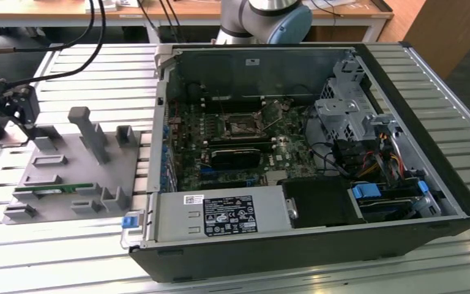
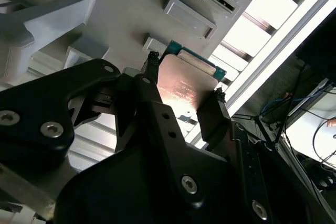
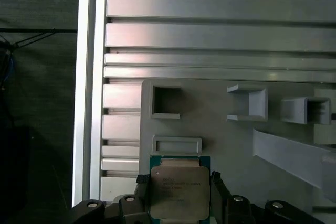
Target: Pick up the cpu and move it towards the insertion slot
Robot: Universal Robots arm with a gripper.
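Second wrist view: the cpu (image 2: 185,90) is shown pinched by the gripper (image 2: 186,75), with a black finger (image 2: 210,121) pressed against each of two opposite edges and the silvery metal top turned toward the camera. In the first wrist view the same hold is seen, with the chip's green rim visible. A shallow rectangular pocket (image 3: 177,145) of a grey fixture tray (image 3: 220,140) lies just beyond the chip. Whether the chip is resting on the tray or raised off it cannot be told

In the exterior view, an open computer case (image 1: 300,245) is seen lying on its side on a slatted metal desk (image 1: 431,269), with the motherboard (image 1: 292,153) exposed. The insertion slot (image 1: 239,125), a square black socket in a shiny metal frame, is found near the middle of the board. The tray, with its raised holders, is set on the desk at the exterior view's left, just beside the case. A narrow green memory stick (image 1: 55,189) is lodged in one of its holders. The gripper is placed at the tray's far-left corner, well apart from the insertion slot
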